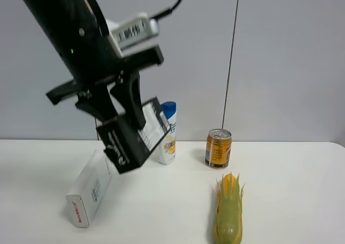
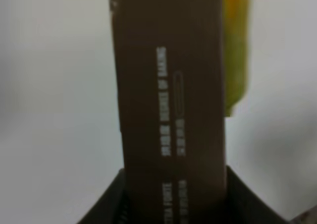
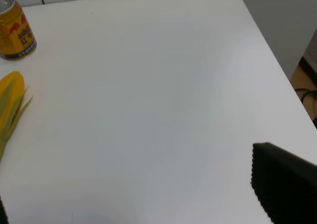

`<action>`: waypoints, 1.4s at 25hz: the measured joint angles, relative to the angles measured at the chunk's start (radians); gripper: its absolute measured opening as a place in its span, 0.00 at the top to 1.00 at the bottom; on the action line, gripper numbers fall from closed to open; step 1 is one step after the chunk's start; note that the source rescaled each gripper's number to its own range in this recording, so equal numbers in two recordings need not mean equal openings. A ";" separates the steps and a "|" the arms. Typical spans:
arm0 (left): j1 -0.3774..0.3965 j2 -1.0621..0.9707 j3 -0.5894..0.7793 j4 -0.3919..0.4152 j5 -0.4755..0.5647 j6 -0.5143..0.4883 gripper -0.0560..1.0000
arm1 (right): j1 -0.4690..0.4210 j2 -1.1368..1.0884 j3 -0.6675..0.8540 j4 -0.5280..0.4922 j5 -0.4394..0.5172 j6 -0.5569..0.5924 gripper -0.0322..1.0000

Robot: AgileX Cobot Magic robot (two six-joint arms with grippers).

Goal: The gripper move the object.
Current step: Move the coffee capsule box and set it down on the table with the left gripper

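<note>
My left gripper, a black claw on a thick black arm, is shut on the long dark brown and black carton. It holds the carton tilted in the air above the left of the white table. The carton's white label panel faces right. In the left wrist view the brown carton fills the middle between the black fingers. My right gripper is open and empty over bare table near the table's right edge; it is out of the exterior high view.
A white carton with red lettering lies on the table below the held carton. A blue-capped white bottle stands behind it. A gold can stands mid-table, with a yellow-green corn cob in front of it.
</note>
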 joint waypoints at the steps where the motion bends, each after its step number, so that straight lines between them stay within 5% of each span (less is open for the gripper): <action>1: 0.000 0.015 0.034 0.002 -0.028 -0.002 0.94 | 0.000 0.000 0.000 0.000 0.000 0.000 0.00; 7: 0.000 0.127 0.123 -0.001 -0.239 -0.014 0.94 | 0.000 0.000 0.000 0.000 0.000 0.000 0.00; 35: -0.071 0.321 0.124 -0.010 -0.475 -0.014 0.94 | 0.000 0.000 0.000 0.000 0.000 0.000 0.00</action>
